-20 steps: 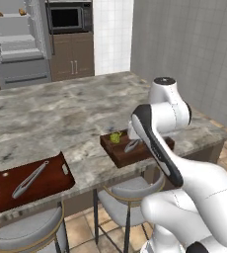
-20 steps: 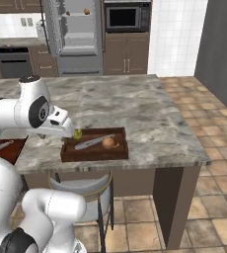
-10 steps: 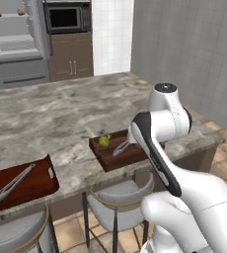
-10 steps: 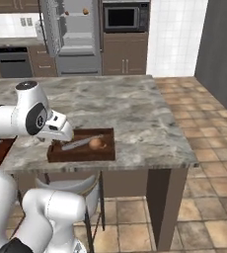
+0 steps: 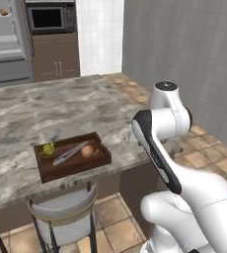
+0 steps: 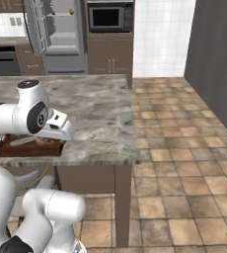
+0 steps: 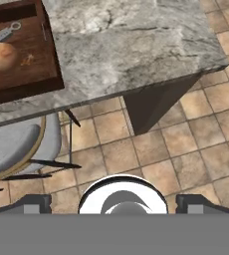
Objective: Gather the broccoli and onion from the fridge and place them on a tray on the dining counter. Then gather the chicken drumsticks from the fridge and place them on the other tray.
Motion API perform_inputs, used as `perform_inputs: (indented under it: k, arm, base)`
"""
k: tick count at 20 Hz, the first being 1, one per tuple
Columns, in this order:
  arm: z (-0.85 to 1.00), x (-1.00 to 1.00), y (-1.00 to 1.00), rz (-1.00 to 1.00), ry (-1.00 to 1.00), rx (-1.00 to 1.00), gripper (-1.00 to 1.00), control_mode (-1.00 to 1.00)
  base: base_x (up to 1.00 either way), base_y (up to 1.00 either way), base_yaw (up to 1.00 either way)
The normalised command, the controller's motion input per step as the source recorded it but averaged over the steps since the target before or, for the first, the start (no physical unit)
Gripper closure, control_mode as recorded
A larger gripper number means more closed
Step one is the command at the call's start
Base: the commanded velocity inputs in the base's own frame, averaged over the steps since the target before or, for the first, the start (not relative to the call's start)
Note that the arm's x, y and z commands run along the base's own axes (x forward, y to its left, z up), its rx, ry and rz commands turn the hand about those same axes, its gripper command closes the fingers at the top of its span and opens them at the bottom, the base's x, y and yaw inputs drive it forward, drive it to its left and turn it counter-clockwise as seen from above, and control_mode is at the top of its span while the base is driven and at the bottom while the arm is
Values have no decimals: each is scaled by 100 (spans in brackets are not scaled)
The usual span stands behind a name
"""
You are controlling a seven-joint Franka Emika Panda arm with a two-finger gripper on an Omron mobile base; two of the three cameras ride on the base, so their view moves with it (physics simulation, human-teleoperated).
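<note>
On the dining counter (image 5: 61,106) lies a dark brown tray (image 5: 98,158) with the broccoli (image 5: 48,147), the onion (image 5: 87,151) and metal tongs (image 5: 68,153) in it. From the hand, the onion (image 7: 2,55) rests in the tray (image 7: 32,60) at upper left. My gripper (image 7: 115,203) hangs over the counter's end and the tiled floor, open and holding nothing. The fridge (image 6: 61,37) stands open at the back, an orange drumstick (image 6: 71,11) on an upper shelf. That drumstick (image 5: 4,12) also shows in the fridge (image 5: 7,44).
A round grey-cushioned stool (image 5: 61,211) stands under the counter's edge below the tray. A built-in microwave (image 6: 109,17) sits over brown cabinets beside the fridge. Tiled floor (image 6: 184,148) spreads open to the right of the counter, bounded by a dark wall.
Both base views have shifted as the base drove right along the counter: the tray has slid left in them, and the second tray has left the left base view.
</note>
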Motion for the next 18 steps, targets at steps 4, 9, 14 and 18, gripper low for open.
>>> perform_inputs:
  k: [4, 9, 14, 18]
  arm:
    - [0, 0, 0, 0, 0, 0, -100, 100]
    - [0, 0, 0, 0, 0, 0, -100, 100]
    - [0, 0, 0, 0, 0, 0, -100, 100]
    - [0, 0, 0, 0, 0, 0, -100, 100]
  base:
    - [1, -100, 0]
    - [31, -100, 5]
    - [47, -100, 10]
    - [74, -100, 15]
